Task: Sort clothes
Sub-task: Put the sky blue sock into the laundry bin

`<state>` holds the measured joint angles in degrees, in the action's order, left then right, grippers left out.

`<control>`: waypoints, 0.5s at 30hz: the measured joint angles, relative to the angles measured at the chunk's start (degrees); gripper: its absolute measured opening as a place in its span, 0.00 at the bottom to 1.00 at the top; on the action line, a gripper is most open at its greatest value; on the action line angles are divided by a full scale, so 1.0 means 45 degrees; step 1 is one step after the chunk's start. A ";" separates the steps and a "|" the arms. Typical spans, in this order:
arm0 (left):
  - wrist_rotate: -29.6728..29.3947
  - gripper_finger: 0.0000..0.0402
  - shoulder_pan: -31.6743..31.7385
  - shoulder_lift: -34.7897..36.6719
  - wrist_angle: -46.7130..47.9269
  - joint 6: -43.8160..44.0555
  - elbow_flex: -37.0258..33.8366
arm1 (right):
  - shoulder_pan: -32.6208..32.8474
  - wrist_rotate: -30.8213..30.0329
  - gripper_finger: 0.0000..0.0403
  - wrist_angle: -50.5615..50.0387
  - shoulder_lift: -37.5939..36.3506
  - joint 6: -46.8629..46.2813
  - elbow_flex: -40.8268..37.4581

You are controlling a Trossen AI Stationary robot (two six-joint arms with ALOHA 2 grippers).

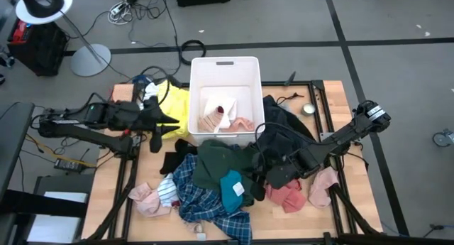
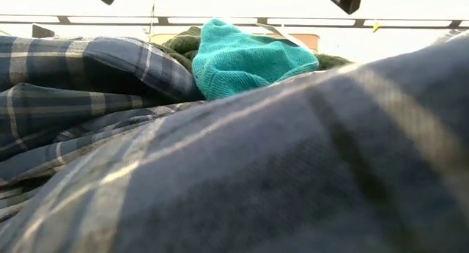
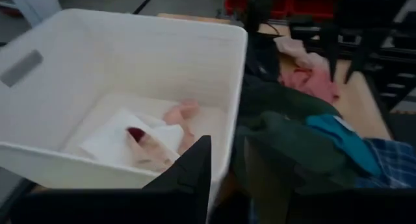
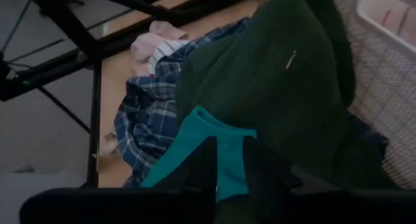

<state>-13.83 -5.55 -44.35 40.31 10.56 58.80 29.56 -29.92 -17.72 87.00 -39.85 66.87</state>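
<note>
Right fingers (image 4: 229, 164) narrowly parted over teal sock (image 4: 195, 152).

No readable text, brands or numbers anywhere: none on the clothes (image 1: 213, 184), the basket (image 1: 225, 66) or the desk (image 1: 355, 195).

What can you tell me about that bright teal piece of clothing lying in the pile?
The teal garment is a small knitted piece, soft and fine-ribbed, with a thicker rolled hem along one edge. It lies crumpled on top of the heap near the table's front, resting against the dark green garment behind it and the blue plaid shirt beneath and beside it. In the right wrist view the right gripper sits right over it, fingers close together; whether they pinch it is unclear.
</note>
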 joint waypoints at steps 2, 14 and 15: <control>-0.0111 0.25 -0.0314 0.0522 -0.0309 0.0378 -0.0675 | -0.0269 0.0601 0.20 0.0024 0.0000 0.0110 0.0000; -0.0781 0.25 -0.1564 0.1629 -0.1286 0.1450 -0.2967 | -0.1522 0.2511 0.32 0.0755 0.1704 0.0788 0.0005; -0.0833 0.25 -0.1606 0.1605 -0.1286 0.1474 -0.3014 | -0.1597 0.2694 0.32 0.0878 0.1866 0.0938 0.0005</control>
<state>-17.58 -12.77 -37.12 34.52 17.19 45.24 22.37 -17.80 -13.76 95.40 -35.63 66.89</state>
